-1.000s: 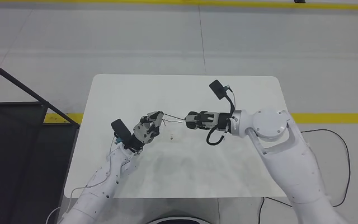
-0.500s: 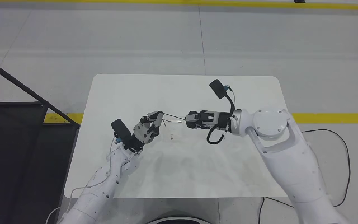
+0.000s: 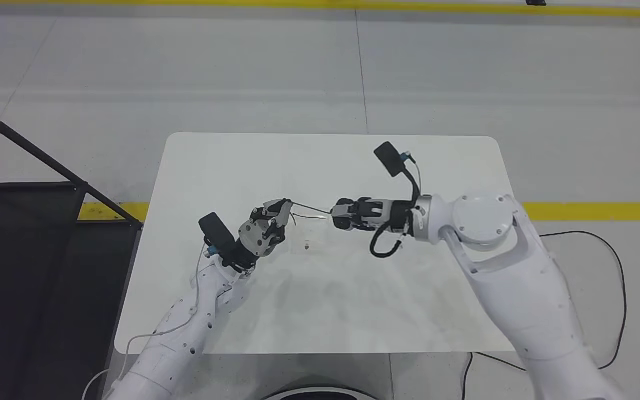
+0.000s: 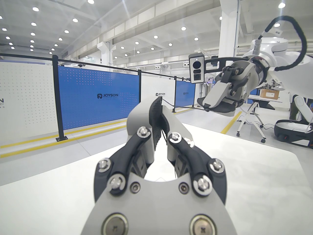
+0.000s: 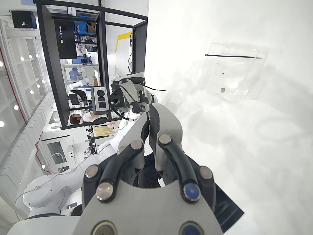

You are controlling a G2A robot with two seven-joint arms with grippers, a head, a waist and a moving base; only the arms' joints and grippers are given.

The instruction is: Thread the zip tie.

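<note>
Over the white table (image 3: pixel 430 300), the left gripper (image 3: pixel 287 206) and right gripper (image 3: pixel 335 213) face each other. Each has its jaws pressed together on one end of the thin black zip tie (image 3: pixel 312 209) stretched between them. A clear pouch (image 5: pixel 234 84) lies on the table nearby, a second tie (image 5: pixel 232 56) across it.

Mounted above my arms, my top camera looks straight down on the table (image 3: pixel 420 170), with left pincer (image 3: pixel 284 207) and right pincer (image 3: pixel 336 213) near each other mid-frame and the zip tie (image 3: pixel 312 210) between them. Each wrist camera sits close behind its own pincer, facing the other. The right wrist's frame is turned sideways. All three views share both pincers.
</note>
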